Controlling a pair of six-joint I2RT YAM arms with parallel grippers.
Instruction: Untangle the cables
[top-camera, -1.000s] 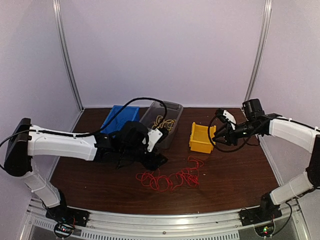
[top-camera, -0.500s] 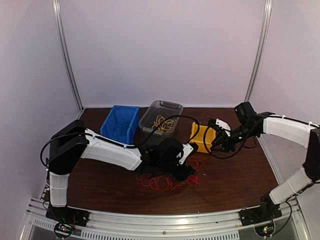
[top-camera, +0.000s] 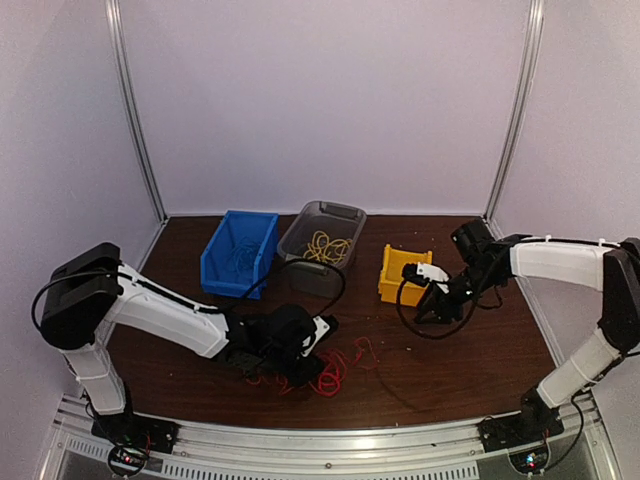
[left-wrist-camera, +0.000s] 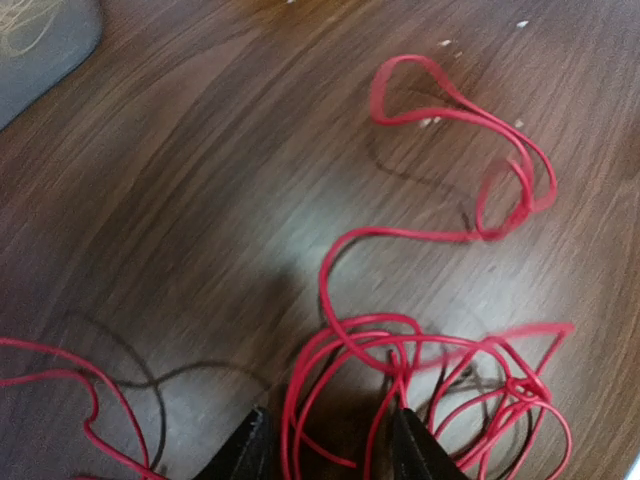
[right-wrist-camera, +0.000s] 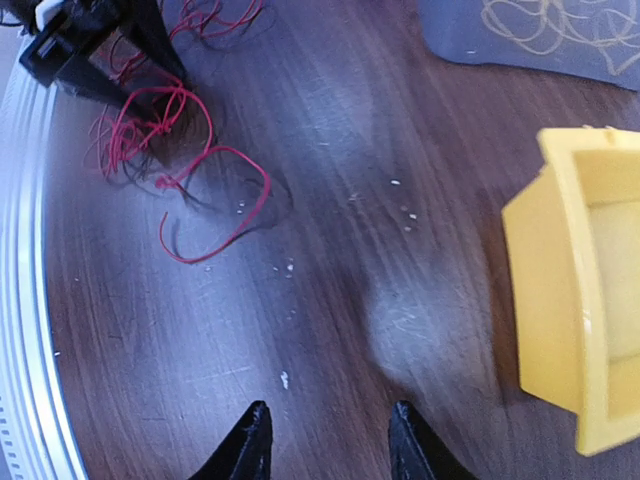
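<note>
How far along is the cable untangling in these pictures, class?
Done: yellow-orange cables lie apart in the grey bin. In hand: the left gripper, open, straddles strands of the red cables. To do: the red cables are one tangle on the table; the right gripper hovers open, empty.

Red cables (top-camera: 335, 370) lie in loose tangled loops on the table (top-camera: 470, 350); yellow-orange ones (top-camera: 325, 247) in a grey bin (top-camera: 340, 210).

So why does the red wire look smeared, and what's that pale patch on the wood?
Left wrist view: the red cable is smeared in its right loops, and light glares off the table. Right wrist view: a pale glare beside the blurry yellow bin. Top view: sharper.
</note>
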